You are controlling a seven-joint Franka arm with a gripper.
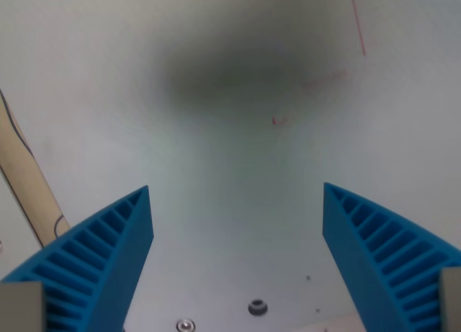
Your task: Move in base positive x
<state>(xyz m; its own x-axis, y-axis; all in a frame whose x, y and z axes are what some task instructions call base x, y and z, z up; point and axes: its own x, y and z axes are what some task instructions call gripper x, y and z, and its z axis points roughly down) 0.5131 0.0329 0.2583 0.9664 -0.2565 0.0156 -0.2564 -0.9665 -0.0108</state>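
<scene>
You are looking straight down from the wrist camera at a pale, near-white desk (230,195). No container appears in the view, so there are no contents to report.

The task names no object; it concerns the arm alone. What you see of the arm is the gripper (238,202), whose two blue ribbed fingers enter from the lower corners. One finger (101,263) lies at about 8 o'clock, the other (382,256) at about 4 o'clock. Each tapers to a tip pointing toward 12 o'clock, and each shows a row of open ribs along its outer face.

The fingers stand wide apart, with bare desk showing across the whole gap between them. Nothing is held and nothing lies between the tips.

Surface details you can check:
- A broad, soft dark shadow (223,76) lies on the desk toward 12 o'clock.
- Faint red lines (358,22) mark the desk at about 1 o'clock, with shorter red traces nearer the centre.
- A light wooden strip (29,181) runs diagonally along the edge at 9 o'clock, with a thin dark cable (16,127) lying on it.
- Two small round fasteners sit in the desk at 6 o'clock: a dark one (257,307) and a bright metal one (186,325) just beside it, on the wrist view's left.

Whether the fingertips touch the desk cannot be told from this view.
</scene>
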